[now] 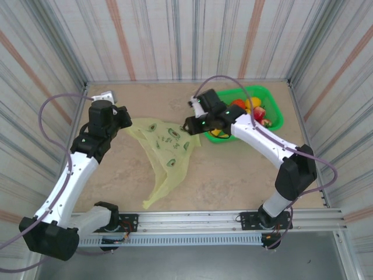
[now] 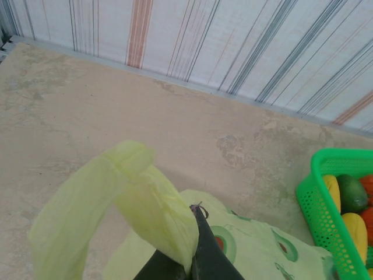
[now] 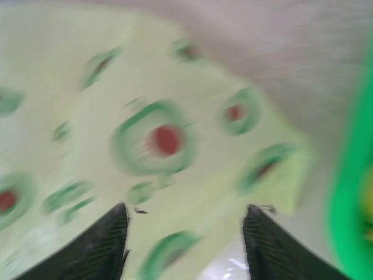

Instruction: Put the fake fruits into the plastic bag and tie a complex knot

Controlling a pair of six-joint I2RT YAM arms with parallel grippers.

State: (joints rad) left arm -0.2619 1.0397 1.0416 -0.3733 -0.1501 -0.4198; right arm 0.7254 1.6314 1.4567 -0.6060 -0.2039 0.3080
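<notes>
Above the counter (image 1: pixel 233 175), left of centre, the plastic bag (image 1: pixel 166 153) hangs spread out from the left gripper. It is pale yellow-green with an avocado print, and one corner trails toward the near edge. The left fingers (image 2: pixel 201 254) are clenched on a handle loop at its far-left end, lifting it into an arch; their lower part is cut off by the frame. The right fingers (image 3: pixel 108 245) stand apart over the bag's right edge, grasping nothing — that wrist view is badly blurred. The fake fruits (image 1: pixel 252 107) sit in a green basket (image 1: pixel 265 90) at the far right, partly hidden by the right arm — only yellow, orange, red and green pieces can be told.
</notes>
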